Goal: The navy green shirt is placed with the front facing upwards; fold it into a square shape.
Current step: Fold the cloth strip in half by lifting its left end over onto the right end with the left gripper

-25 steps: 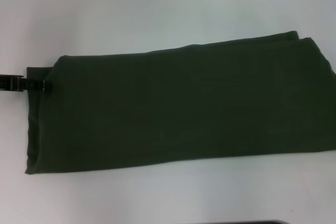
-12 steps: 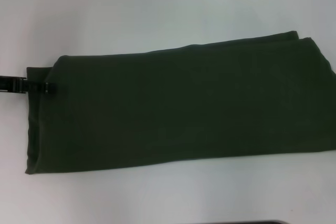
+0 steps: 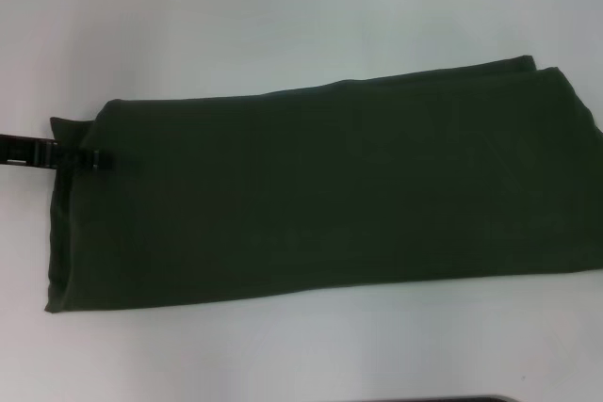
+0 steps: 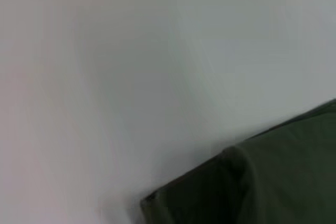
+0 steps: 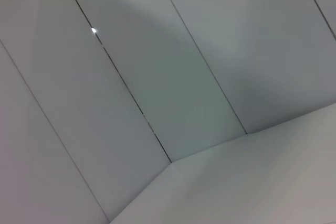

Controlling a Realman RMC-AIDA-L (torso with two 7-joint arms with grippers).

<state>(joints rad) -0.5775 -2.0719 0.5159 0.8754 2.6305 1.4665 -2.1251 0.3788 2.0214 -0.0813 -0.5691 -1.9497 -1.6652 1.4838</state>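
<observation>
My navy green shirt [image 3: 320, 195] is lying folded into a long dark band across the white worktop [image 3: 283, 16], running from the lower left of the head view's frame up to the right edge, with no lettering showing on the face that is turned up. At the right end a second layer is peeking out just behind the top fold.

My left gripper [image 3: 92, 159] is reaching in from the left edge of the frame, level with the upper part of the shirt's left end, its tip sitting on the cloth just inside that edge. I cannot tell whether my jaws are wide, narrow or pinching fabric there. My left wrist camera is showing one shirt [image 4: 262, 182] corner at the lower right of its frame, a folded layer overlapping another.

My right gripper is not appearing anywhere; its wrist camera is facing only pale wall panels [image 5: 157, 77].
</observation>
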